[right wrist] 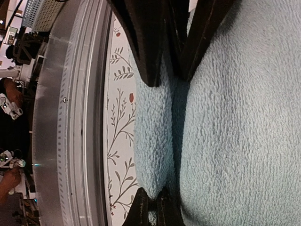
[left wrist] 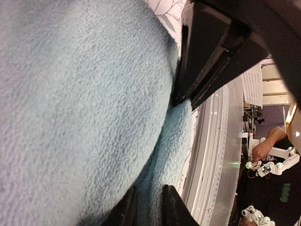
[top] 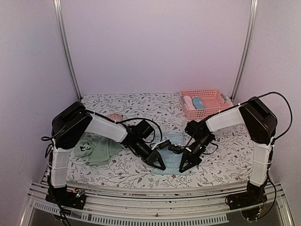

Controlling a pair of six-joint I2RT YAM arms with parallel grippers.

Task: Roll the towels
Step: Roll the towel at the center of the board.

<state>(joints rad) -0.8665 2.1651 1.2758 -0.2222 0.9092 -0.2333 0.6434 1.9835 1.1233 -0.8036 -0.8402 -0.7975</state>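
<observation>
The light blue towel [top: 173, 155] was spread on the flowered worktop [top: 228, 155], close to the front edge and right between the two arms. Its near edge was at the left gripper [top: 161, 165], fingers slightly open around a fold. Just beside it, the edge was nipped tight by the right gripper [top: 183, 167]. A green towel [top: 96, 149] with a panda face printed on it was left crumpled off to the left, any lettering too small to be read. A white roll [top: 188, 101] and a blue roll [top: 198, 102] were tucked in the pink basket [top: 207, 114] at the back right.
</observation>
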